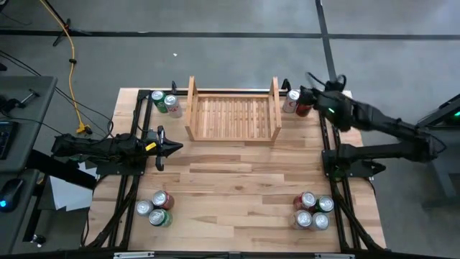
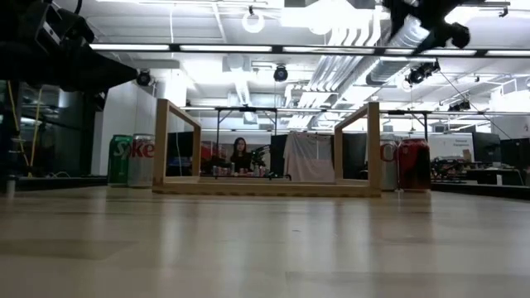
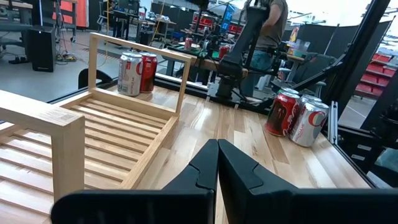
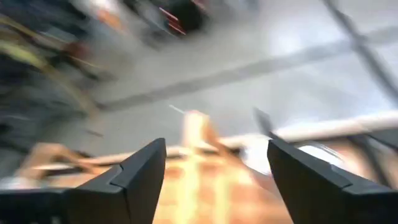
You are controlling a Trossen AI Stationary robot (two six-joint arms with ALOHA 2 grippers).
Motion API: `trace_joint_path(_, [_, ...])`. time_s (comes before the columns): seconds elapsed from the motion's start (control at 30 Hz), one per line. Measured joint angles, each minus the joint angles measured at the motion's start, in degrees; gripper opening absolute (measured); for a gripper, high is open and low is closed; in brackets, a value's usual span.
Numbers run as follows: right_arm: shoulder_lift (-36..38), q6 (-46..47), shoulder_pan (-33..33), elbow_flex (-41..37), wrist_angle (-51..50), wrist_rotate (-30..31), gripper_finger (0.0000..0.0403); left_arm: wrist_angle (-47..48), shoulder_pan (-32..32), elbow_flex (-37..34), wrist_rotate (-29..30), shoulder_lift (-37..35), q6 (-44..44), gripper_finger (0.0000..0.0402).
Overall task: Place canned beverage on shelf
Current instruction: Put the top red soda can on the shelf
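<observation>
The right arm's jaws (image 1: pixel 307 95) stand apart with nothing between them, raised over the far right corner of the pale wooden plank bench (image 1: pixel 244 194). Just beside them on the bench stand two drink cans, a silver-and-red can (image 1: pixel 290 101) and a dark red can (image 1: pixel 303 108), touching each other, just outside the right side board of the shelf. In the right wrist view the two dark fingers (image 4: pixel 140 171) are spread wide with the blurred shelf, a pale can top and floor showing between them.

The low pale wooden shelf (image 1: pixel 233 117) with a slatted base and two upright side boards sits at the far middle of the bench, between the two arms' jaws, and holds no can. In the low view the shelf (image 2: pixel 267 187) is bare, with the red can (image 2: pixel 412 165) past its right board and a green can (image 2: pixel 120 161) and a silver can with red lettering (image 2: pixel 142 161) past its left board.

The left arm's jaws (image 1: pixel 172 147) are shut with nothing in them, hovering near the shelf's front left corner. In the left wrist view the dark fingers (image 3: pixel 211 168) meet tip to tip, pointing across the bench towards a cluster of red and silver cans (image 3: pixel 297 116) near the right arm's base.

A green can and a silver-and-red can (image 1: pixel 164 102) stand at the far left corner, a trio of cans (image 1: pixel 155 208) at the near left, and another group of cans (image 1: pixel 313 211) at the near right.
</observation>
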State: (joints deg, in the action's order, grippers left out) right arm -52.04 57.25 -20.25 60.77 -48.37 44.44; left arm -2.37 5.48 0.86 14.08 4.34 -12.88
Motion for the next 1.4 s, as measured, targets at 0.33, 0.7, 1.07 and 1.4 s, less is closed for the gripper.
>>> trace_joint_path(0.33, [-17.51, -1.11, -19.24, 5.92, -14.61, -12.75, 0.0280, 0.01, 0.01, 0.00, 0.01, 0.00, 0.00, 0.0003])
trace_joint_path(0.7, [-27.79, -3.38, -29.99, 5.90, -14.36, -16.69, 0.0280, 0.00, -0.01, 0.00, 0.01, 0.00, 0.00, 0.0003])
trace_joint_path(1.07, [-32.71, -1.63, -30.95, 5.86, -9.04, -18.17, 0.0280, 0.00, 0.01, 0.00, -0.01, 0.00, 0.00, 0.0003])
trace_joint_path(1.4, [-36.19, 1.82, -31.15, 5.82, -10.97, -17.20, 0.0280, 0.00, -0.01, 0.00, 0.01, 0.00, 0.00, 0.0003])
